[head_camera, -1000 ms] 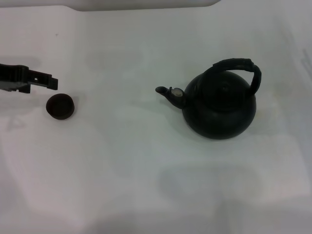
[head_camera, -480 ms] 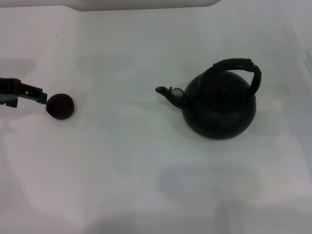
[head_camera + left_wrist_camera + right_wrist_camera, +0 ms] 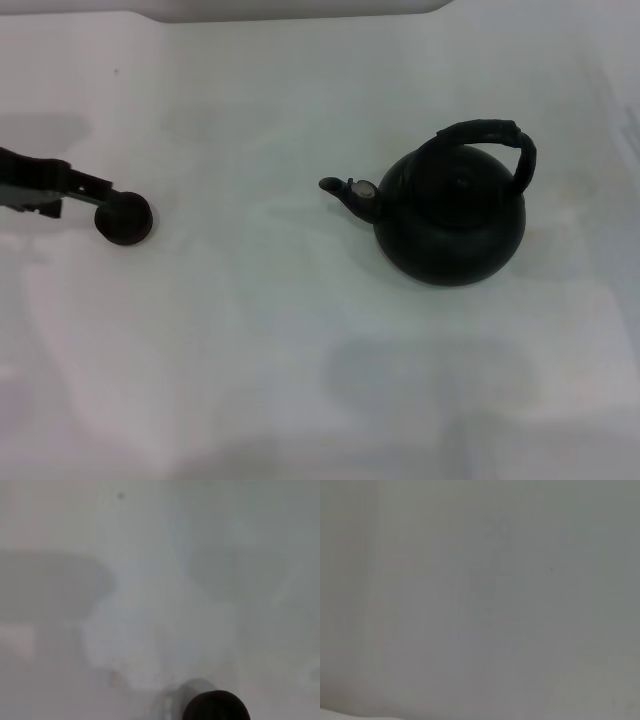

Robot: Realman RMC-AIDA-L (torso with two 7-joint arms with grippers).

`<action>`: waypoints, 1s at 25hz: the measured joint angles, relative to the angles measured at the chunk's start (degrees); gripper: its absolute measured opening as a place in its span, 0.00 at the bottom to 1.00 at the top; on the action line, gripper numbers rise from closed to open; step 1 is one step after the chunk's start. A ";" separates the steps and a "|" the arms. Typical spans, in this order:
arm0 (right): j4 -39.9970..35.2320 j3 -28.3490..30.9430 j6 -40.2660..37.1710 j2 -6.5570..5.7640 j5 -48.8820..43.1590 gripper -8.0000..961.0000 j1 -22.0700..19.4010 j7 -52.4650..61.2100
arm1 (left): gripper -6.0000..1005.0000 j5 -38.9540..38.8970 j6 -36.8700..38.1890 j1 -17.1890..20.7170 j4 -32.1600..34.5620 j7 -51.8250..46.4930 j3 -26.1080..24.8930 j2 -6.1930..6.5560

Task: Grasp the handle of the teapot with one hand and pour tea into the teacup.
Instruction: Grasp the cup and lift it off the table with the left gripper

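Note:
The black teapot (image 3: 450,218) stands upright right of centre on the white table, its short spout (image 3: 340,190) pointing left. The ribbed handle (image 3: 487,134) arches over its top with nothing holding it. The tiny black teacup (image 3: 126,219) sits far to the left, and its dark rim (image 3: 216,708) also shows at the edge of the left wrist view. My left gripper (image 3: 98,190) reaches in from the left edge, its tip right at the teacup's upper left side. I cannot tell whether it touches the cup. My right gripper is out of view.
The white table (image 3: 300,330) spreads around both objects, with a wide bare stretch between teacup and teapot. A raised white edge (image 3: 290,10) runs along the back. The right wrist view shows only plain grey surface (image 3: 480,600).
My left gripper first drew back toward the left, then came forward and lower, ending with its tip against the teacup's upper left. The teapot has not moved.

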 joint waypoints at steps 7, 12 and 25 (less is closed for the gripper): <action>0.05 0.33 0.00 0.01 0.28 0.85 -0.14 0.03 | 0.88 4.88 2.02 -4.34 -6.70 0.36 -0.03 0.36; 0.12 0.36 0.03 0.01 0.38 0.85 -0.19 0.06 | 0.88 7.00 2.53 -6.29 -8.02 0.31 -0.05 0.49; 0.09 0.40 0.31 0.00 0.44 0.85 -0.22 0.09 | 0.87 9.10 5.05 -12.94 -16.58 1.00 0.00 1.41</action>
